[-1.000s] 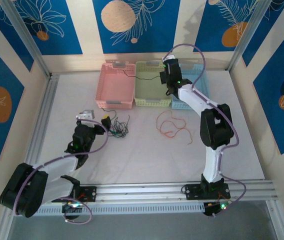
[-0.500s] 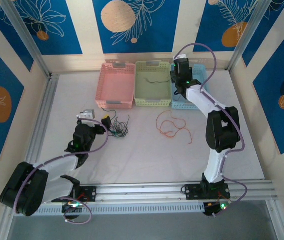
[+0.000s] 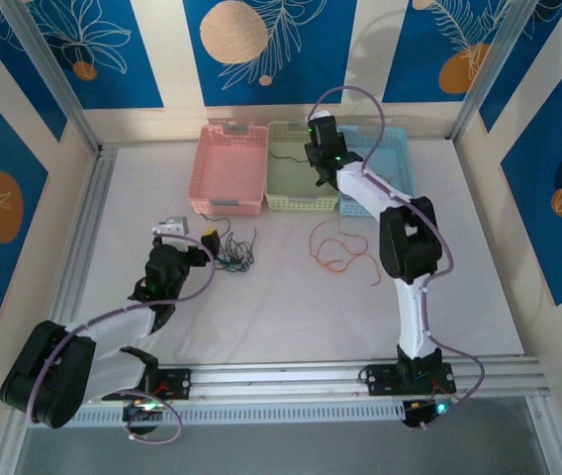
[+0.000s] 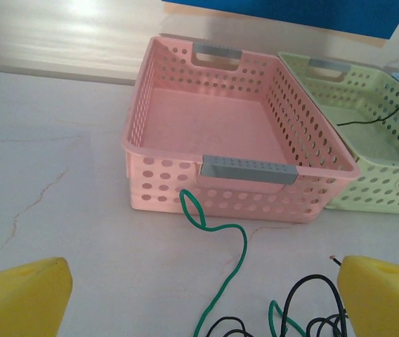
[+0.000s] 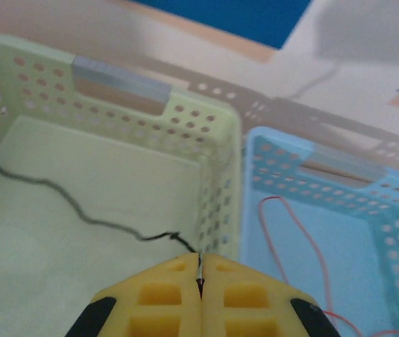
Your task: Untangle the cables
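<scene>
1. Currently pinching the tip of a black cable (image 5: 80, 210) in the tightly closed right claw (image 5: 201, 281), hovering over the green basket (image 5: 185, 105) at twelve o'clock on the worktop (image 3: 291, 307), and trailing the rest of that strand across the basket floor toward nine o'clock.
2. Holding the left claw (image 4: 199, 302) spread wide and gripping nothing, sitting low over the worktop just at nine o'clock of the clump (image 3: 234, 255).
3. Counting what looks done: seeing a red cable (image 5: 291, 217) lying inside the blue basket (image 5: 305, 151), at three o'clock of the green one, and judging the black cable as good as delivered, needing only a release.
4. Counting what is left: noting a green cable (image 4: 238, 246) snaking out of the clump toward the pink basket (image 4: 157, 175) at twelve o'clock, ending right at its front wall, and mixing at its near end with further black strands (image 4: 305, 288).
5. Finding no cable in the pink basket so far as visible.
6. Noting also an orange cable (image 3: 340, 247) looping loose at three o'clock of the worktop's middle, well apart from the clump and not crossing it, yet lying outside every basket.
7. Judging the job roughly at its midpoint: having two colours sorted or nearly so, leaving the green and black knot to be pulled apart and the orange cable to be carried off.
</scene>
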Tool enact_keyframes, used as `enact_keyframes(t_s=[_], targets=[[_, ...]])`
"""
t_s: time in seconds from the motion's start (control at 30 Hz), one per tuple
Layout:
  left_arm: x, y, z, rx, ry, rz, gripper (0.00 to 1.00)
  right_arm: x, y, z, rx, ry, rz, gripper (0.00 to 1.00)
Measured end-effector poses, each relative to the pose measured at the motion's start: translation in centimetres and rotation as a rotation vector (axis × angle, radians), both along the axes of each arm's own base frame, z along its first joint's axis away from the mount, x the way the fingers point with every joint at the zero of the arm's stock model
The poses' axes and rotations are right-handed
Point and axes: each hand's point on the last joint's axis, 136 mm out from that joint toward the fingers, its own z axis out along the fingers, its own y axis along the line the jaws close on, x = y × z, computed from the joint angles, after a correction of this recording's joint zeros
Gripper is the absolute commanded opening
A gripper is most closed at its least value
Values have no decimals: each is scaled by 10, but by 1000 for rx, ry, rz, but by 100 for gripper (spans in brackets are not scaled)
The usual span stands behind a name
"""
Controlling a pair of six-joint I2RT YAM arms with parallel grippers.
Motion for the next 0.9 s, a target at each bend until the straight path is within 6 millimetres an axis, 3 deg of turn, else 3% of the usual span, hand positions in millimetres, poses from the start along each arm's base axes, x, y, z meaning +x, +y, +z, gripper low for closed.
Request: enact_keyframes(t_s=[0.1, 0.2, 0.6, 0.63, 0.8, 0.9], targets=[[0, 0, 0, 0, 0, 0, 97, -2, 15, -27, -9, 60, 38, 0], [1, 0, 0, 0, 1, 0, 97, -4, 26, -42, 7, 102, 69, 0], [1, -1, -3, 7, 15, 0, 97, -6, 46, -59, 119, 187, 140, 0], [1, -1, -2, 6, 15, 0, 97, -7, 49, -60, 133, 194, 150, 2], [2, -1, -2, 7, 15, 0, 97, -18, 54, -68, 188, 236, 184, 36], [2, -1, -2, 7, 15, 0, 97, -30, 56, -70, 216, 256, 203, 44]])
